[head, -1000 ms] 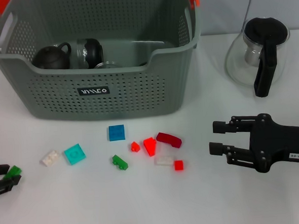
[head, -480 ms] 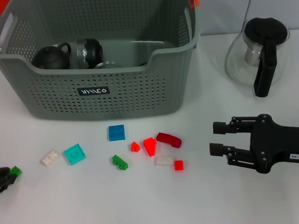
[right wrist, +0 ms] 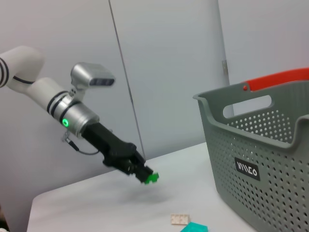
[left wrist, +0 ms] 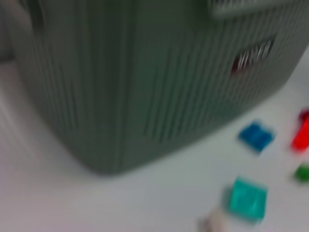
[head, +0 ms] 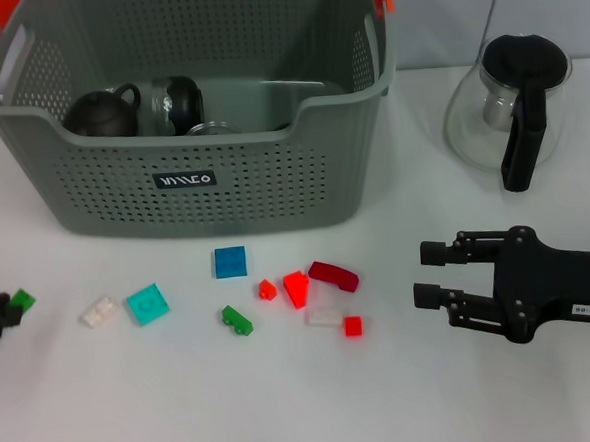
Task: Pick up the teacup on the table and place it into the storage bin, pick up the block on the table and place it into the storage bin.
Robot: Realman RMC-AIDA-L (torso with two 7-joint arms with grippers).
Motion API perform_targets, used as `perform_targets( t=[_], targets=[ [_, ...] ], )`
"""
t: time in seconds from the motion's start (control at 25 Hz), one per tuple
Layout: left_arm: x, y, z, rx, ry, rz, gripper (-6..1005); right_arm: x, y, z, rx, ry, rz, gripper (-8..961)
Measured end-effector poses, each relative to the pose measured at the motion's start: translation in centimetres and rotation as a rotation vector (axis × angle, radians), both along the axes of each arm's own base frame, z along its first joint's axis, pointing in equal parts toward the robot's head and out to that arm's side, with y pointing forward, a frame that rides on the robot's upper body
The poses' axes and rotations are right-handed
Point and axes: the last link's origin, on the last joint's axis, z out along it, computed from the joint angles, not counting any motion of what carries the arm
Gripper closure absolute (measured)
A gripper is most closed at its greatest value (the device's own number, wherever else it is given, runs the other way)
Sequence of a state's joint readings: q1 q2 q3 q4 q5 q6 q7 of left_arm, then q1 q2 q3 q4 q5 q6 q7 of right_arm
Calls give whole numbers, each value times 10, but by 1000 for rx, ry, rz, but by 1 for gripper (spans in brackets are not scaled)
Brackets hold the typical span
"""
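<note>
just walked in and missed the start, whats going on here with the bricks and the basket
The left hand is shut on a small green block, holding it above the table at its left side, not yet at the storage bin. The bin already holds a dark teacup among other items. More blocks lie scattered in front of the bin. The right hand hovers open, idle, near a glass pot.

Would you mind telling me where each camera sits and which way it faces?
Head view: above, looking forward and down at the storage bin; shows left gripper holding a green block, and right gripper.
Left wrist view: close to the table, facing the bin's wall; no body visible.
Right wrist view: low, looking across at the left arm.
Shared: the bin's label.
</note>
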State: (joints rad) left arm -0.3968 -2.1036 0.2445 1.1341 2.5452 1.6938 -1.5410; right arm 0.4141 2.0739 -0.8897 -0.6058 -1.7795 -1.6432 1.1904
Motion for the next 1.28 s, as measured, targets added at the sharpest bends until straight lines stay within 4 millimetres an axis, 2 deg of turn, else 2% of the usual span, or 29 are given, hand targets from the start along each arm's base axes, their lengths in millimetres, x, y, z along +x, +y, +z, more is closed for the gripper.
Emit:
perform_targets(
  t=[0.24, 0.36, 0.4, 0.44, 0.52, 0.72, 0.8, 0.84, 0.96, 1.04, 1.2, 1.28],
  targets=[
    [25, 6, 9, -38, -230, -5, 791, 0, 0, 0, 0, 0, 1, 430],
    [42, 13, 10, -52, -365, -12, 786, -1, 1, 0, 0, 0, 4, 430],
    [54, 18, 13, -63, -450, -31, 784, -2, 1, 0, 0, 0, 5, 430],
    [54, 18, 13, -63, -450, -31, 782, -2, 2, 0, 0, 0, 6, 430],
    [66, 23, 16, -66, -534, -48, 778, -2, 2, 0, 0, 0, 6, 430],
    [100, 48, 31, -41, -688, -100, 768, -2, 1, 0, 0, 1, 6, 430],
    [123, 66, 45, 4, -765, -163, 764, -2, 2, -1, -1, 2, 7, 430],
    [123, 66, 45, 4, -765, -163, 762, -3, 2, -1, -1, 2, 7, 430],
    [142, 90, 53, 40, -777, -179, 756, -3, 1, -1, -2, 4, 7, 430],
    [155, 112, 49, 46, -717, -151, 752, -3, 1, -2, -2, 5, 7, 429],
    [168, 152, 21, 53, -476, -47, 744, -4, 1, -3, -4, 8, 7, 429],
    [168, 164, 10, 66, -360, -6, 740, -4, 0, -3, -4, 10, 6, 429]
  ],
)
